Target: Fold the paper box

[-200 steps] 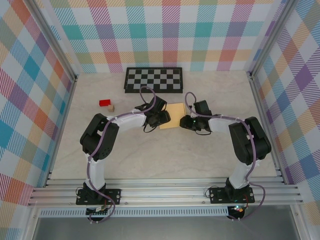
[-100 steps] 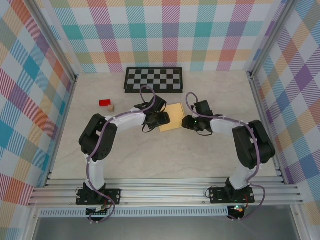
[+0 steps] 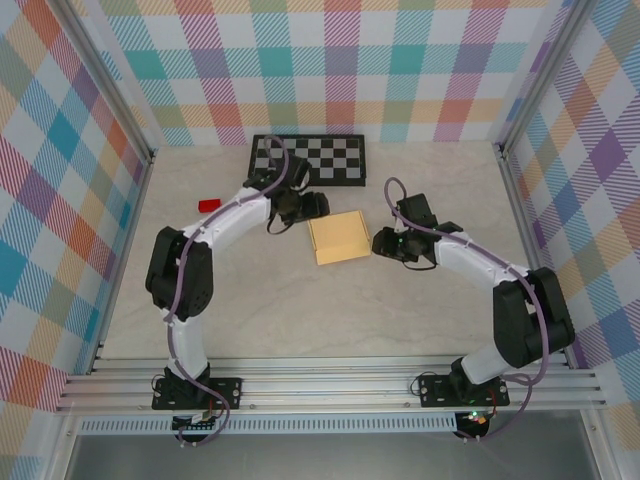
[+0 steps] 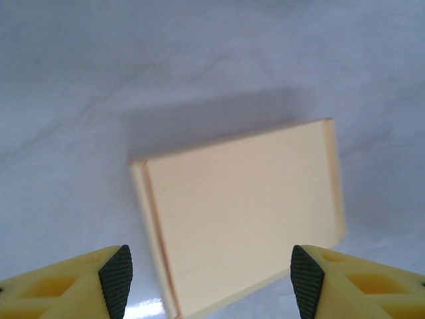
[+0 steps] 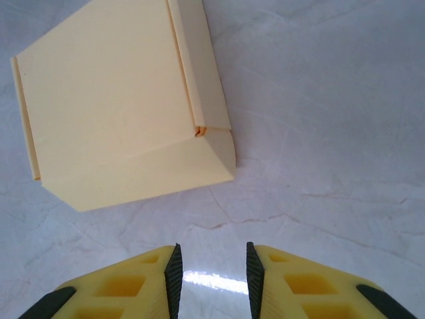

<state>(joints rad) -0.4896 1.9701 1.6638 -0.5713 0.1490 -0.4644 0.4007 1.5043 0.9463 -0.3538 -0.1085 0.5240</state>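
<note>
Left gripper [image 3: 303,206]: jaws wide apart, nothing in them. It hangs off the far-left corner of the paper box [image 3: 338,237], close to it but not touching. In the left wrist view the box [image 4: 239,212] lies ahead of the gripper [image 4: 210,282], with its near corner running off the bottom of the frame.

Right gripper [image 3: 386,243]: jaws a narrow gap apart and empty, just beside the box's right short edge. In the right wrist view the gripper [image 5: 211,272] is short of the box [image 5: 119,106], which sits ahead and to the left with bare table [image 5: 319,133] in front of it.

The box lies flat on the table [image 3: 300,310] with its lid down but its front flap still untucked, slightly skewed, with its long axis running roughly left to right between the two grippers. The right arm looks marginally nearer.

Hard to tell: a side-flap seam on the right end shows a small gap at the corner, and I can't judge whether it is fully tucked. The box underside is hidden. The left arm covers part of the checkerboard [image 3: 335,158].
</note>
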